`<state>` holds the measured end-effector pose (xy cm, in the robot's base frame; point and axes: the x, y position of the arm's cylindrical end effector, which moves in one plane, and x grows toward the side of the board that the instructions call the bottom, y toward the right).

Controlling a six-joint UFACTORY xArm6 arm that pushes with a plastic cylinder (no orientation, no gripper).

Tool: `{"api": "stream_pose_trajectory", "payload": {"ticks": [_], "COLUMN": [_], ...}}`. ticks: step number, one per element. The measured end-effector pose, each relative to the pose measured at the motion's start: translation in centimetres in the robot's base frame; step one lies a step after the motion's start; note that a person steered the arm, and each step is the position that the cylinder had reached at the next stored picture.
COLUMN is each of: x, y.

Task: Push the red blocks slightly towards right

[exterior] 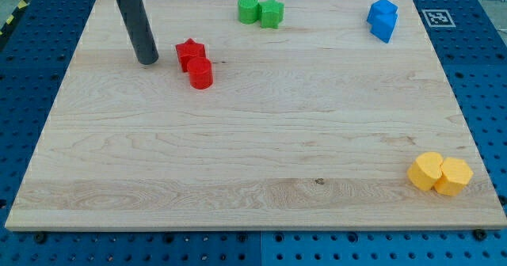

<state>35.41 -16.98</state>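
A red star block (189, 53) and a red cylinder (200, 74) sit touching each other in the upper left part of the wooden board (253, 163). The cylinder lies just below and right of the star. My tip (147, 61) rests on the board to the left of the red star, a short gap away from it. The dark rod rises from the tip toward the view's top.
Two green blocks (261, 11) sit together at the top middle. Two blue blocks (383, 19) sit at the top right. Two yellow blocks (440, 172) sit at the bottom right near the board's edge. A blue pegboard table surrounds the board.
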Motion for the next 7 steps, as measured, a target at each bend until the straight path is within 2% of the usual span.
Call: {"api": "stream_pose_trajectory", "payload": {"ticks": [5, 6, 7], "x": [0.5, 0.9, 0.9], "y": [14.3, 16.4, 16.0]}}
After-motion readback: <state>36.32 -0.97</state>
